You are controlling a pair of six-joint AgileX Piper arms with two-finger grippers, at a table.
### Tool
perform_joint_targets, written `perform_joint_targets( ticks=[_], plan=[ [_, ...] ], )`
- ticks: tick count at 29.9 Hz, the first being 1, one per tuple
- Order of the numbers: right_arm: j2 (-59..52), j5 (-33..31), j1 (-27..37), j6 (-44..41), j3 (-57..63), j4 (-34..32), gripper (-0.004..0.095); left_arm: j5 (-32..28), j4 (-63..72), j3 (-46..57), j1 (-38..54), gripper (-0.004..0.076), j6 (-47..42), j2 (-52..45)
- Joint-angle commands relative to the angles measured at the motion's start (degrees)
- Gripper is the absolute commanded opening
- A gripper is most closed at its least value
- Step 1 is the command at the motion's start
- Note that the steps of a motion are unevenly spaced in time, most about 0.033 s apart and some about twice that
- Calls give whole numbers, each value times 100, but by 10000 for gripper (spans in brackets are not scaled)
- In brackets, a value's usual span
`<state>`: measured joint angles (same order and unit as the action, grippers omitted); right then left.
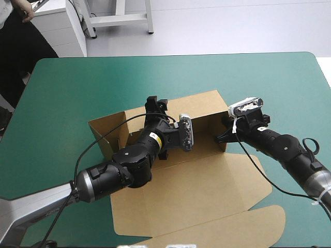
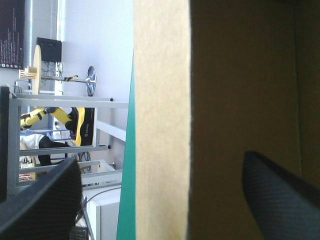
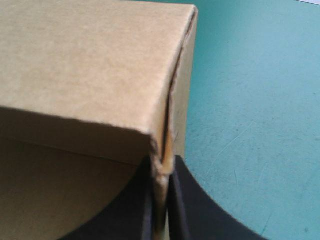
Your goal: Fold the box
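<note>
Teal-green cover [image 1: 170, 77] open around box [image 1: 207, 181] edges

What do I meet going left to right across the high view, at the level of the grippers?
Teal-green cover → box, its raised left wall → left gripper, open astride the far wall → right gripper, shut on the box's right wall → bare cover again.
</note>
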<state>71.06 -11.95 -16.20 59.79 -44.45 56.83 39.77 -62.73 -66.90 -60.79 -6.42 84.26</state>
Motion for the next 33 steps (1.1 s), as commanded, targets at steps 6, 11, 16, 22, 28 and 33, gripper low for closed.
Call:
perform_joint_targets(
  ticks=[6,11,16,22,28,33],
  plan=[
    [-108,884,-13,-228,-154,103,-16,873,-327,-264,-1156,623,-187,-427],
    [-108,884,-13,-314,-154,103,-16,1300,-327,-746,-1648,293,9,-427],
    [-108,872,-13,-314,-154,103,-16,1224,-224,-1339,-1690,22,385,-417],
    [-108,847,-13,-314,-154,52,-16,1184,1530,-2288,-1009,19,1539,-417],
    [-108,847,-13,-314,-154,36,-16,1704,3303,-3281,475,19,2011,-417],
    [-108,811,-13,-314,-154,36,-17,2262,4142,-3634,1569,16,1989,-556]
  ],
)
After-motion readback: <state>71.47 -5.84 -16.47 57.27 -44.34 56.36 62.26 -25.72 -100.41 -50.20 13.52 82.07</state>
